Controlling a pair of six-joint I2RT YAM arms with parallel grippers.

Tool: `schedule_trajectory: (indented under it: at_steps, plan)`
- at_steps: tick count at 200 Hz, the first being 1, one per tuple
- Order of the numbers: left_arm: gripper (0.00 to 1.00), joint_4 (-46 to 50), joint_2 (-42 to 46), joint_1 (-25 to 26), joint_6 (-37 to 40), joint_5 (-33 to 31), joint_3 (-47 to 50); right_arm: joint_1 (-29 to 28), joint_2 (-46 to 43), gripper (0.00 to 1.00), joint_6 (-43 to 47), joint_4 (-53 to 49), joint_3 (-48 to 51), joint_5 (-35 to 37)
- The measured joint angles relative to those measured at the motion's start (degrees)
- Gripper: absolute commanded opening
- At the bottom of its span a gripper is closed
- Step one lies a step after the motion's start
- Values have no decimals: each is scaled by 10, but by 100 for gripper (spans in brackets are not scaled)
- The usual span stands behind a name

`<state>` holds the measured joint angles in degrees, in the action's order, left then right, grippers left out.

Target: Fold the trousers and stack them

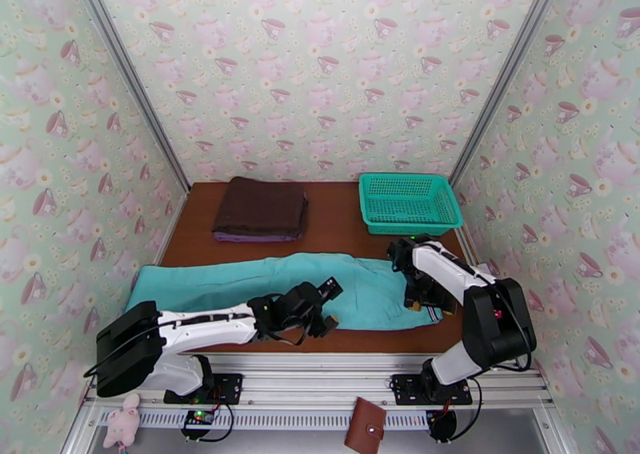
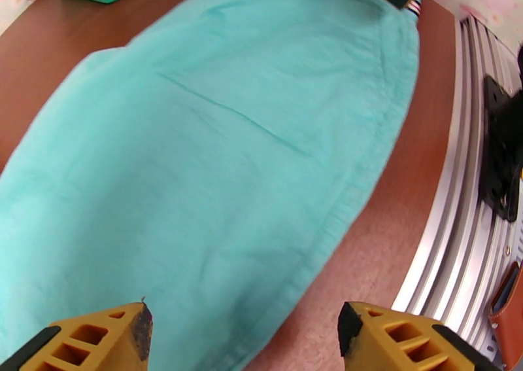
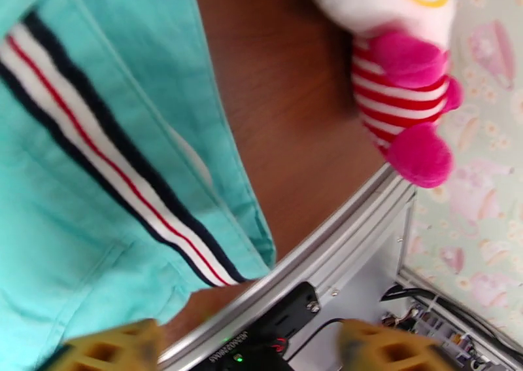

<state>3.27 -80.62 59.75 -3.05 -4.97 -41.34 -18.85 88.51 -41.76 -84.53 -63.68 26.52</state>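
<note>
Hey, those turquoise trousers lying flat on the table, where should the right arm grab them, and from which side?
Probably the striped waistband at the near right corner of the trousers, coming down from above. The cloth lies flat on the table, so that free corner offers an edge to pinch, and the open right end effector hangs close by.

Left arm [image 1: 200,326]: is showing white link, black housings.
Right arm [image 1: 448,271]: is trailing black cable.
Left hand [image 2: 242,330]: is showing yellow latticed fingertips [image 2: 91,336].
</note>
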Motion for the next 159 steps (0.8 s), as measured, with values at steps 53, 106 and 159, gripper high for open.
schedule_trajectory:
  at_steps: [53, 106, 159]
  plan:
    - [59, 34, -77, -83, -106, 11, -66, -100, -77, 99, 66, 287, -5, -159]
    - [54, 83, -79, -140, -252, -1, -11, -110, 47, 99, 56, 574, 117, -325]
    - [55, 108, -83, -215, -331, -1, 0, -116, 154, 99, 89, 587, 0, -317]
